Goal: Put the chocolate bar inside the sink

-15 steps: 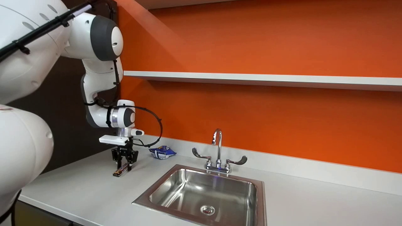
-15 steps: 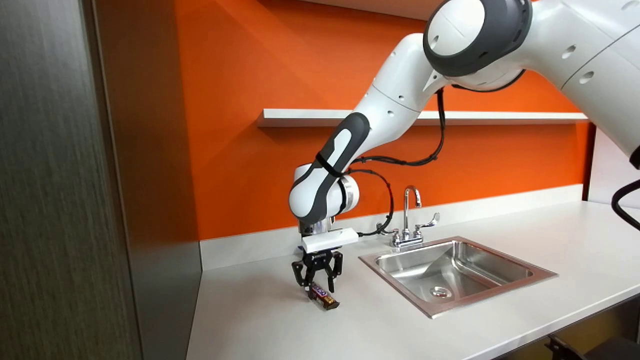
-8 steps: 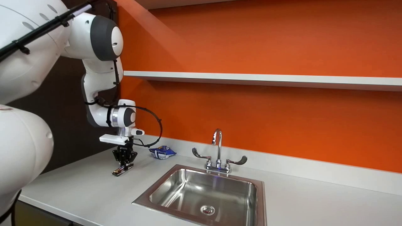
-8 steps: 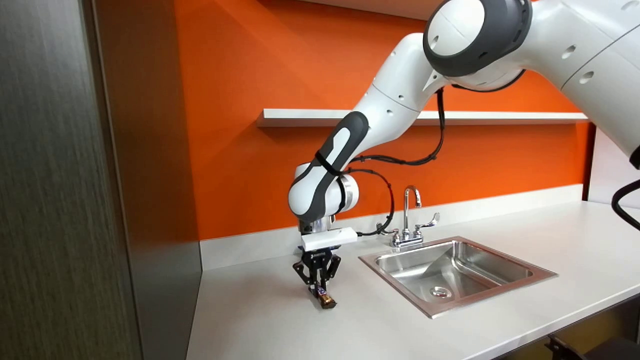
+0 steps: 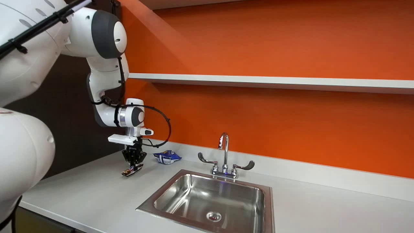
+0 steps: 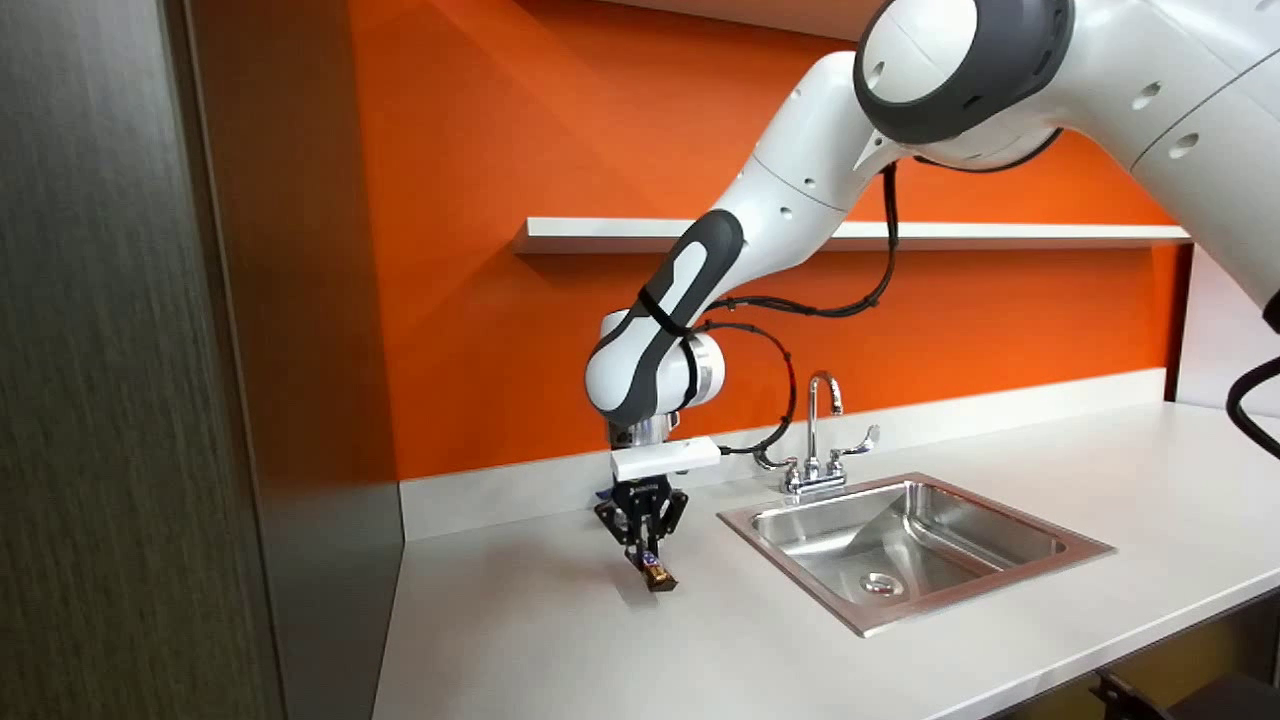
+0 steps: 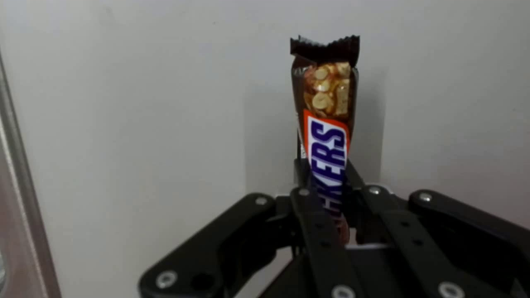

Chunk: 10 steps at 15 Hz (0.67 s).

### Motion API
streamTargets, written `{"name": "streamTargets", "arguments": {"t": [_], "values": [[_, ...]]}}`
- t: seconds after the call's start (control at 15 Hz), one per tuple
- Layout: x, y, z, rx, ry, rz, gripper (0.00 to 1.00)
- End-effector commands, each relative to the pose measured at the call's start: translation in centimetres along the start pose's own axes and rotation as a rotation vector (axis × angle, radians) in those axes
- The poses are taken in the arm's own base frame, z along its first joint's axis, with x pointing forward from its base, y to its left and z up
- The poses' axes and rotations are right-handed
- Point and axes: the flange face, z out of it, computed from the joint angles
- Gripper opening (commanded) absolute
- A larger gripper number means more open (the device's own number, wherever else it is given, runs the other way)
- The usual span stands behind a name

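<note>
The chocolate bar [image 7: 327, 99] is a brown-wrapped Snickers with a white and purple label. My gripper [image 7: 327, 169] is shut on it, one finger along each long side, and the far end sticks out beyond the fingertips. Its near end is partly hidden among the finger links. In both exterior views the bar [image 5: 130, 171] hangs a little above the counter under the gripper [image 6: 645, 552], a faint shadow below it. The steel sink [image 5: 194, 207] lies to the right of the gripper in both exterior views. At the left border of the wrist view runs the sink's rim [image 7: 29, 215].
A blue-and-white packet [image 5: 167, 157] lies by the backsplash behind the gripper. The chrome faucet [image 6: 815, 440] with its handles [image 5: 245, 165] rises at the sink's back edge. A white shelf [image 5: 258, 80] runs along the orange wall. A dark cabinet panel [image 6: 290, 400] borders the counter [image 6: 500, 640].
The jaws stood apart around the bar one second ago and have come together on it. Since then gripper and bar have risen slightly off the counter and shifted a little to the right.
</note>
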Motion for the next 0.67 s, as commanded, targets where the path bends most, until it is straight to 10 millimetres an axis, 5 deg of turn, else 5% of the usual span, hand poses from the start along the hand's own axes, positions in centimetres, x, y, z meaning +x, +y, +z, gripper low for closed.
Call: {"name": "streamTargets", "arguments": {"t": [0.0, 0.27, 0.6], "values": [[-0.1, 1.9, -3.0, 0.001, 0.019, 0.023, 0.05], [0.1, 3.9, -4.4, -0.002, 0.042, 0.052, 0.05], [0.1, 9.6, -4.5, -0.016, 0.041, 0.133, 0.05]]}}
